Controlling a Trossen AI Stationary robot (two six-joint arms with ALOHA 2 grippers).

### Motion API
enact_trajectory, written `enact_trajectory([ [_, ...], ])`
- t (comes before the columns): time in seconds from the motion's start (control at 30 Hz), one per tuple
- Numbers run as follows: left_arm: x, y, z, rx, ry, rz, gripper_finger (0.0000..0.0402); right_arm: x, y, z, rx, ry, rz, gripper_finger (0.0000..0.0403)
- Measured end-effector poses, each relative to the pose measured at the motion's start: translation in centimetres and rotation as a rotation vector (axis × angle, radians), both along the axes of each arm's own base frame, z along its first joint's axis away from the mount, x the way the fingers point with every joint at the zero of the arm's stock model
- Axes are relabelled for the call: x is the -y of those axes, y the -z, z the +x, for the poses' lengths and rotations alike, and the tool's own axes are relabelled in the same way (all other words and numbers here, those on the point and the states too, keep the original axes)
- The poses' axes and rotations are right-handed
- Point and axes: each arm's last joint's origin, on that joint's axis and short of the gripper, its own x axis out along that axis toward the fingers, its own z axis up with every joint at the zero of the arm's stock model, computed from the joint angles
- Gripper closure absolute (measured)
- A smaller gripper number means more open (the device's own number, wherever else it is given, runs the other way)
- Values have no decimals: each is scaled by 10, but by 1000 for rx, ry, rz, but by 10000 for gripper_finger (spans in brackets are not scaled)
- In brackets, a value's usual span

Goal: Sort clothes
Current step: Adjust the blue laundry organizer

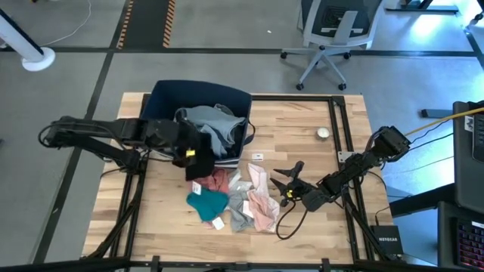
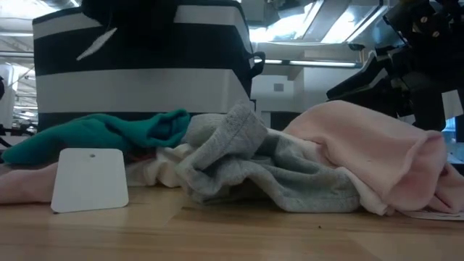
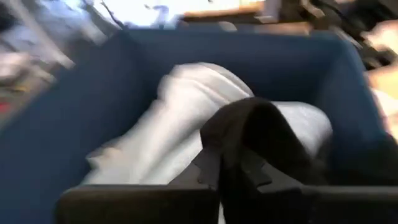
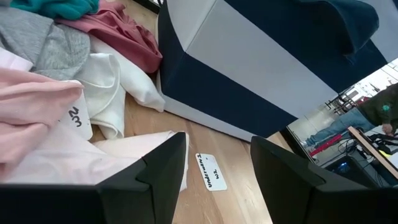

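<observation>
My left gripper (image 1: 189, 153) is shut on a black piece (image 3: 264, 127) and holds it at the near rim of the navy striped bin (image 1: 162, 98), where a pale blue-grey denim piece (image 1: 212, 125) lies. On the table in front of the bin lies a heap: a teal piece (image 1: 208, 202), a dark pink piece (image 1: 219, 180), a white piece (image 4: 109, 87), a grey piece (image 2: 290, 174) and a pale pink piece (image 1: 263, 205). My right gripper (image 4: 217, 162) stands open low over the table, just right of the heap, with only bare table and a paper tag (image 4: 208, 173) between its fingers. My left gripper pinches the black piece between its two shut fingers, and a bunched fold (image 3: 249, 118) stands up past the fingertips. The fingers slant down from the table's left. The piece hangs clear of the table, with a white tag (image 1: 197, 187) dangling below it.
A white card tag (image 2: 90, 179) leans on the heap's near side. A small round thing (image 1: 324, 133) lies at the table's far right. Black frame rails (image 1: 339, 121) run along the table's edges. An office chair (image 1: 333, 34) stands beyond the far edge.
</observation>
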Motion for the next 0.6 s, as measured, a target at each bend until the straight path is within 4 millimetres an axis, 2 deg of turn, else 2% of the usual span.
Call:
enact_trajectory([
  [0.23, -18, -48, -10, 146, -290, 337, 395, 0, 0, 0, -1, -1, 0, 203],
  [0.33, -27, -59, -15, 176, -358, 419, 398, 0, 0, 0, -1, -1, 0, 203],
  [0.43, -36, -60, -18, 169, -408, 430, 388, 0, 0, 0, -6, -16, 7, 203],
  [0.6, -47, -48, -19, 47, -438, 447, 361, -1, 1, 0, -8, -29, 19, 203],
])
